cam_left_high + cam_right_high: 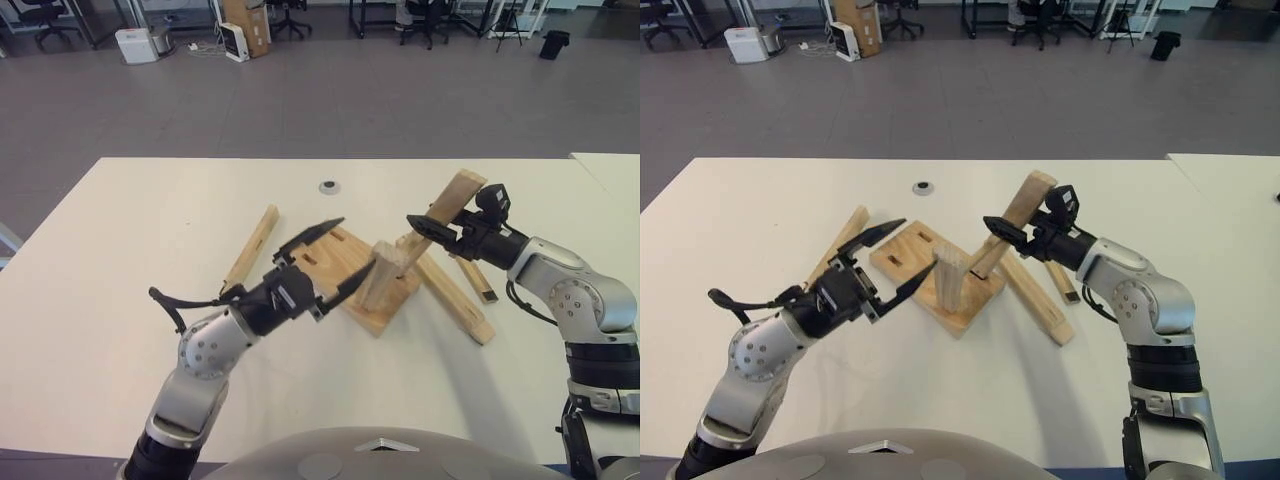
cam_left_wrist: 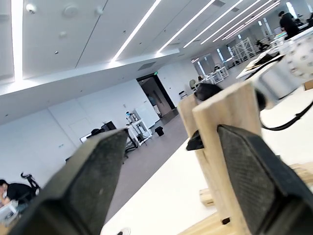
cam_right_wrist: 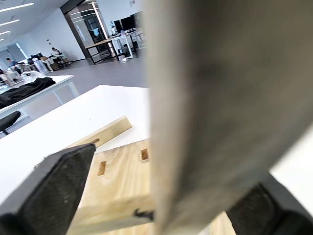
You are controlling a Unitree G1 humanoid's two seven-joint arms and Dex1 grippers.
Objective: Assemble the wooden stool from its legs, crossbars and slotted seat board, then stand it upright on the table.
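White table (image 1: 100, 250): pale slotted seat board (image 1: 902, 250) laid flat, left gripper (image 1: 358, 241) held spread; right gripper (image 1: 420, 228), per wrist view, prob. unclenched around tilted leg (image 1: 458, 192).

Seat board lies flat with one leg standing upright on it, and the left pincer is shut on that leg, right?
Not shut. The left wrist view shows the left pincer open, its fingers wide apart near the leg standing upright on the flat seat board.

Bright ceiling strips (image 2: 139, 27) throw soft shadows across the table (image 1: 100, 300)
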